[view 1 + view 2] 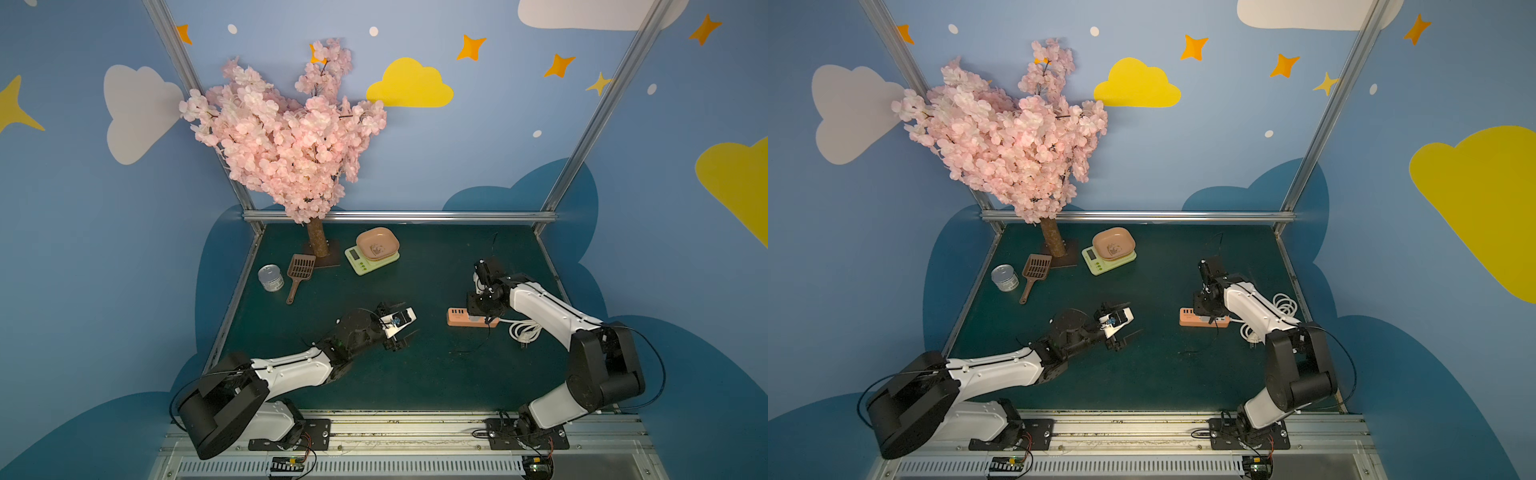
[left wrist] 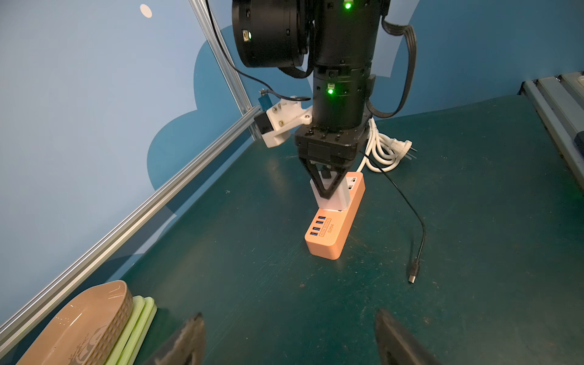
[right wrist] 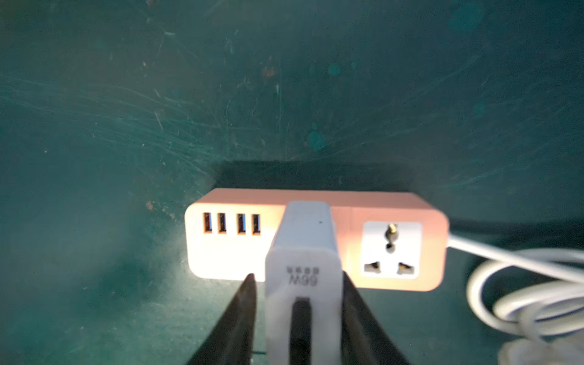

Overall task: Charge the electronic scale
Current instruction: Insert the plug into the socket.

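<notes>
Yellow-green electronic scale (image 1: 356, 258), pink dish (image 1: 377, 244) on top, sits on table (image 1: 415, 374) beyond L gripper (image 2: 289, 319), well apart from R gripper (image 3: 298, 276). L jaws wide apart, empty. R jaws straddle white charger (image 3: 303, 240) seated on power strip (image 2: 328, 240), gap at one finger. Loose black cable (image 2: 417, 227) lies beside strip.

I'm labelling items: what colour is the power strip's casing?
The power strip is salmon-pink; the left wrist view shows it best.

Yellow-green scale (image 1: 360, 262), pink panda dish (image 1: 377, 244), salmon power strip (image 2: 331, 232), white charger (image 3: 303, 249)
</notes>
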You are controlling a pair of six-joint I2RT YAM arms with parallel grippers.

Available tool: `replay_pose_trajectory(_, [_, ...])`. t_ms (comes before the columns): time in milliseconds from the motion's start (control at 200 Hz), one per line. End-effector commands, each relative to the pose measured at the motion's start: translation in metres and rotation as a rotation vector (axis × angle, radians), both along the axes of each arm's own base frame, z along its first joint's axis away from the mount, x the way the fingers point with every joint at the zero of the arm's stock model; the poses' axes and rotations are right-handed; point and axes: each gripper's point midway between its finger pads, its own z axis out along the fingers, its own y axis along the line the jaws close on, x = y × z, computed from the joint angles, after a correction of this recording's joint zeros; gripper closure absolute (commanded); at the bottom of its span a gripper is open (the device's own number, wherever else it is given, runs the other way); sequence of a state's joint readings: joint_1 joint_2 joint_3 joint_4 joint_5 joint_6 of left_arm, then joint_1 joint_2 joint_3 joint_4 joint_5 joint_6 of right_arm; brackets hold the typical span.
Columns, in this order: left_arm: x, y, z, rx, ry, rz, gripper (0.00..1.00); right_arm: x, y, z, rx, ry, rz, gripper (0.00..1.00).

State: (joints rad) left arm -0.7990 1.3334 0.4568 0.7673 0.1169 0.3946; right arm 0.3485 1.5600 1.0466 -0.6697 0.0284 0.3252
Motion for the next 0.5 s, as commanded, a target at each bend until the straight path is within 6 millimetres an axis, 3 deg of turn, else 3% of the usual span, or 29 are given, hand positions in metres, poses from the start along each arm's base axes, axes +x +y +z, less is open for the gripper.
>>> replay_pose_trajectory(0, [-0.003,0.0,0.006,-0.021,-0.006,-0.008,0.16,-0.016,0.005,0.008,0.047,0.046,0.033,0.36])
replay_pose_trajectory(70, [-0.003,0.001,0.006,-0.017,-0.009,-0.004,0.16,-0.017,0.004,0.019,0.059,0.023,0.033,0.23])
replay_pose_trajectory(130, [-0.003,0.002,0.006,-0.017,-0.011,-0.002,0.16,-0.023,0.003,0.026,0.072,0.014,0.033,0.18])
replay_pose_trajectory(270, [-0.003,0.003,0.006,-0.016,-0.014,0.004,0.16,-0.039,-0.003,0.035,0.088,0.01,0.011,0.13])
replay_pose_trajectory(496, [-0.002,0.001,0.004,-0.015,-0.004,-0.001,0.16,-0.069,-0.01,0.054,0.109,0.007,0.004,0.13])
